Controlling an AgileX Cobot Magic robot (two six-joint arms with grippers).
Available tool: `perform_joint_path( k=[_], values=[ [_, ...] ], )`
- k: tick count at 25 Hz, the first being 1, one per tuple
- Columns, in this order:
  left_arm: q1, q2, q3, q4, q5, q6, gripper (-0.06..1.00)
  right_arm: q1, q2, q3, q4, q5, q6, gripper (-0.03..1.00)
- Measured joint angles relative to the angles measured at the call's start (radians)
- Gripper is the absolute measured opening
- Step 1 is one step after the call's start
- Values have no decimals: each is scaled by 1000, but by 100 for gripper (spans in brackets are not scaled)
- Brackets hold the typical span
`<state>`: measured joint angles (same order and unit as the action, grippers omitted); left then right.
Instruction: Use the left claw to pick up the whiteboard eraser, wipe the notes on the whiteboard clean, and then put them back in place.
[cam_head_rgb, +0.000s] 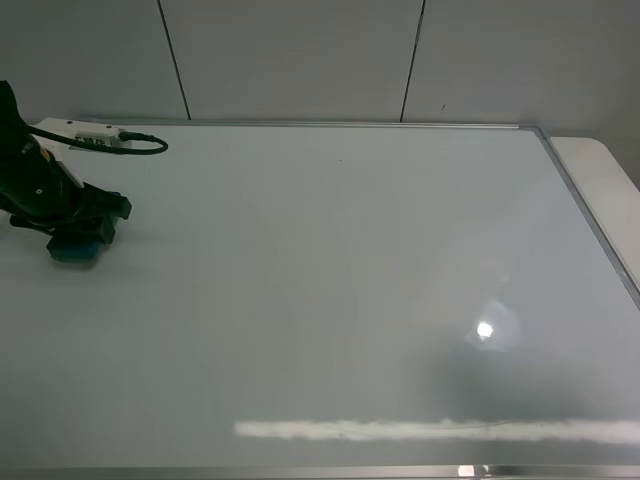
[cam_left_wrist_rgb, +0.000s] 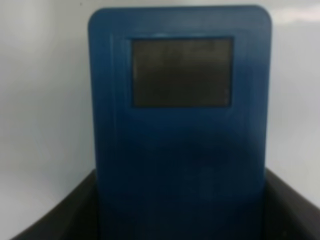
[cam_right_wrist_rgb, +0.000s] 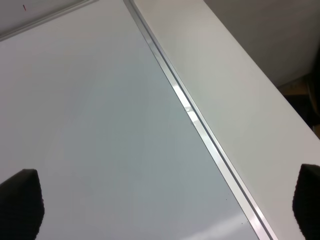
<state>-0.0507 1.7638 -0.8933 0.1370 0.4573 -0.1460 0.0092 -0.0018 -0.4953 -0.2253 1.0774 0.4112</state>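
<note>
The left claw (cam_head_rgb: 85, 232) has its fingers (cam_left_wrist_rgb: 60, 215) pressed against both sides of the eraser (cam_left_wrist_rgb: 180, 150), which sits on the whiteboard (cam_head_rgb: 330, 270). The right gripper (cam_right_wrist_rgb: 164, 202) is spread wide and holds nothing, with the frame (cam_right_wrist_rgb: 200, 125) between its fingers.

The whiteboard eraser (cam_left_wrist_rgb: 180, 125) is deep teal-blue with a dark grey square patch, seemingly plain in the blur. The whiteboard (cam_head_rgb: 330, 260) is glossy white, its frame (cam_right_wrist_rgb: 200, 125) silver. The left claw (cam_head_rgb: 88, 232) is black.
</note>
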Motion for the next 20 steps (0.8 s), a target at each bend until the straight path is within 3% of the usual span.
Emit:
perform_joint_path(
  k=[7,13,20],
  values=[
    [0,6,1,-1,0,1,56,0,0,0,0,0,0,99],
    [0,6,1,-1,0,3,95,0,0,0,0,0,0,99],
    [0,6,1,10,0,3,99,0,0,0,0,0,0,99]
  ],
)
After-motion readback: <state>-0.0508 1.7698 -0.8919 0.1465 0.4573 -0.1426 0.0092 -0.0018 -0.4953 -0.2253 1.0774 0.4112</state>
